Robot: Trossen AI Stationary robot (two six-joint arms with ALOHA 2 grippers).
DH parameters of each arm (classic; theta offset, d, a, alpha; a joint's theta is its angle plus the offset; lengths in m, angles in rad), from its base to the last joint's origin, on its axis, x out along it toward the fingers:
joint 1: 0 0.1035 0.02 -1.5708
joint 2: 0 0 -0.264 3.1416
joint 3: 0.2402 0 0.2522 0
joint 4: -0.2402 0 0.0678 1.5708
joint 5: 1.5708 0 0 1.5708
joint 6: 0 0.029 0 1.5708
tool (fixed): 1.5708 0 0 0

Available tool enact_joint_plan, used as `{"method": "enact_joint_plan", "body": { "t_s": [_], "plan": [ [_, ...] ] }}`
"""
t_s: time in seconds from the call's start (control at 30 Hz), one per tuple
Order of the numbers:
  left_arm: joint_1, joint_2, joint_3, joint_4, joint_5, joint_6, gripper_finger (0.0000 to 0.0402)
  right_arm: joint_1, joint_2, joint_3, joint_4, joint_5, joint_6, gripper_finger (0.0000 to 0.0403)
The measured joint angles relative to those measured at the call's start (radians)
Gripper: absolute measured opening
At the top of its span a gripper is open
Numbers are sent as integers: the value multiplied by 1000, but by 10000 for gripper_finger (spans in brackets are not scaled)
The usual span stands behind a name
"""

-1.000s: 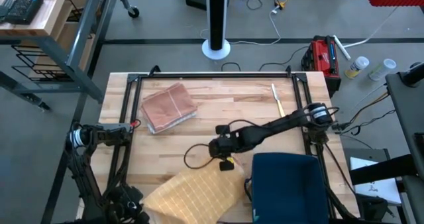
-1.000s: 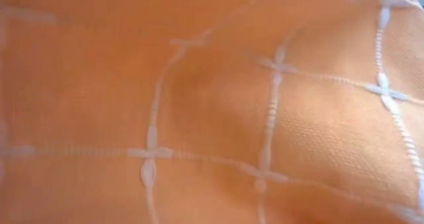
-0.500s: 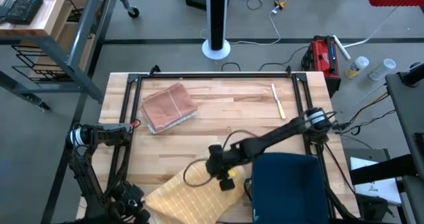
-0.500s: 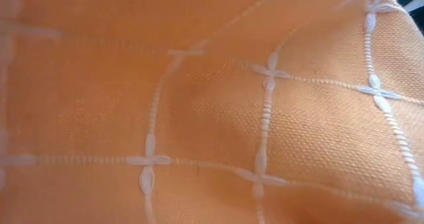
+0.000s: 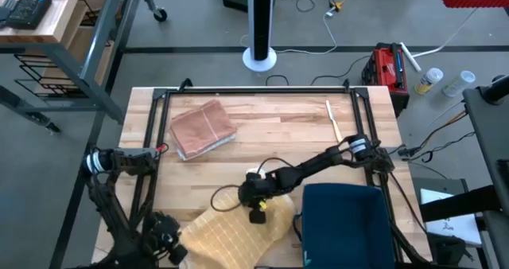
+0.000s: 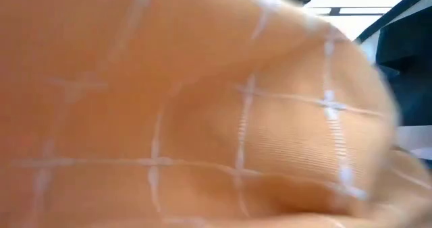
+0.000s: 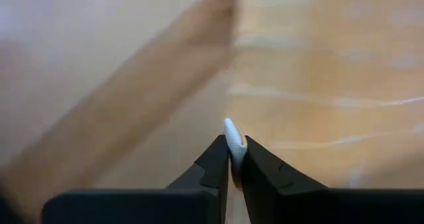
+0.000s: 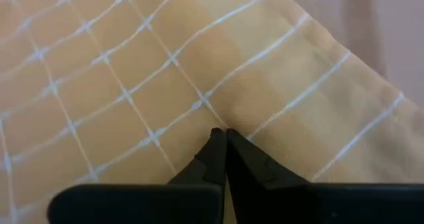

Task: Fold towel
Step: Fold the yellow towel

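Orange cloth, the towel [image 6: 169, 120], fills nearly the whole frame, lying so close to the lens that its weave blurs. Pale stitched lines cross it in a grid of squares, meeting at small crosses. The fabric bulges upward through the centre and slopes down toward the lower right. In the upper right corner, a bright strip and a dark shape [image 6: 405, 49] show beyond its edge.

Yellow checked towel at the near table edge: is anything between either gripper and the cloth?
Nothing visible. The right gripper is shut on the yellow checked towel at its far edge; the left gripper has pinched its near-left edge. The folded pink cloth lies apart, farther back.
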Motion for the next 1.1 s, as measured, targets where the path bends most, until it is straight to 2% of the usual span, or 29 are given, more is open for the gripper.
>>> {"method": "enact_joint_plan", "body": {
  "t_s": [0.13,0.23,0.37,0.43,0.57,0.77,0.87,0.97,1.03,1.1],
  "plan": [
    [41,-3,-69,-77,115,-46,14,-69,0,0,-3,8,121,1],
    [48,-23,-105,-276,146,-72,5,-125,0,0,-11,77,205,1],
    [53,-88,-85,-505,130,-101,7,-189,0,0,-11,155,294,0],
    [51,-129,-70,-555,100,-101,13,-206,1,-1,9,158,306,0],
    [40,-245,-87,-477,6,-49,24,-214,-10,-5,68,170,262,0],
    [9,-332,-94,-240,2,-54,27,-211,-110,-2,142,170,179,0],
    [4,-349,-95,-126,47,-50,27,-207,-149,-3,123,179,146,0],
    [-6,-352,-95,-106,165,-54,24,-203,-181,-4,121,179,115,0],
    [-8,-354,-95,-129,194,-55,22,-191,-187,-3,160,112,87,0],
    [-9,-352,-95,-139,162,-56,22,-163,-181,-2,186,32,71,0]
  ]
}}
